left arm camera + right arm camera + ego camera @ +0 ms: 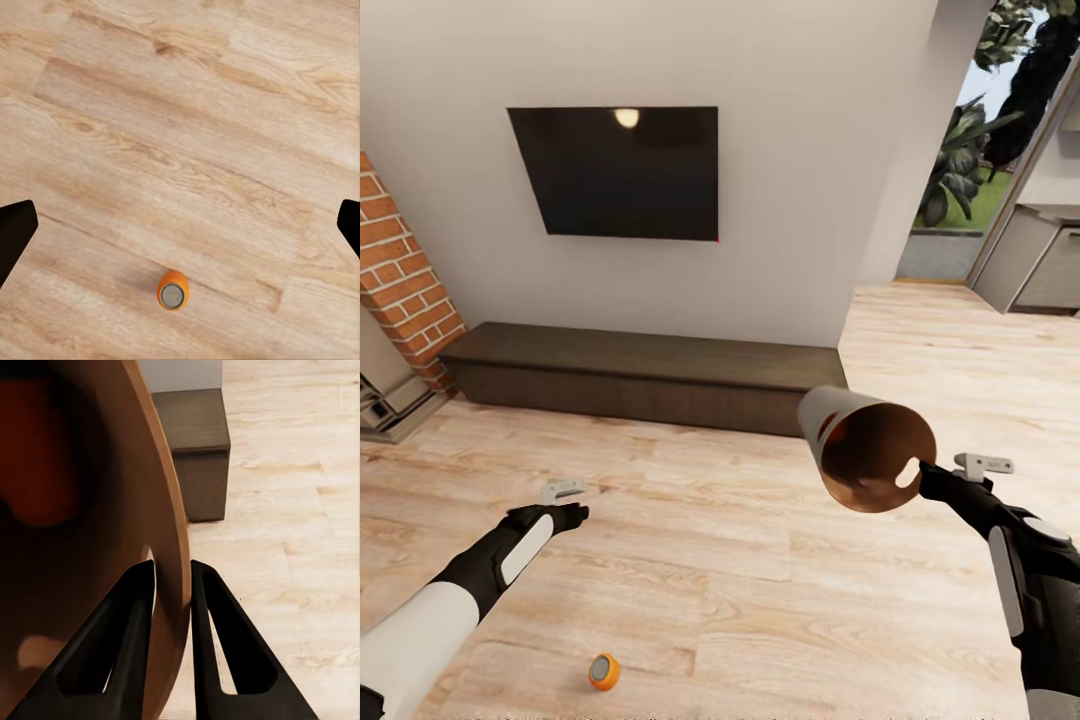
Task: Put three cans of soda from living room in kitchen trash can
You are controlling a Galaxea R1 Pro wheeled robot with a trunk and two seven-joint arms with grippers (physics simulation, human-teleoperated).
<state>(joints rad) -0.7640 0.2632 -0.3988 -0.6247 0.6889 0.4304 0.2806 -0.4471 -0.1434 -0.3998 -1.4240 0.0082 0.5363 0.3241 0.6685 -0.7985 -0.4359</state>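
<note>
One orange soda can (604, 671) rests on the light wood floor near my base, its grey end facing the camera. In the left wrist view this can (172, 290) lies below my left gripper (180, 225), whose dark fingertips (15, 232) stand wide open at the picture's edges. In the head view the left gripper (575, 515) hovers above the floor, slightly beyond the can. My right gripper (928, 478) is shut on the rim of the trash can (870, 450), held tipped with its copper-brown inside toward me. Its fingers (127, 637) pinch the bin wall (169, 510). The dark blue can is out of view.
A long dark low bench (640, 372) runs along the white wall under a black screen (622, 172). A brick chimney (400, 280) stands at the left. At the right an opening leads to grey cabinets (1035, 255) and a window with plants.
</note>
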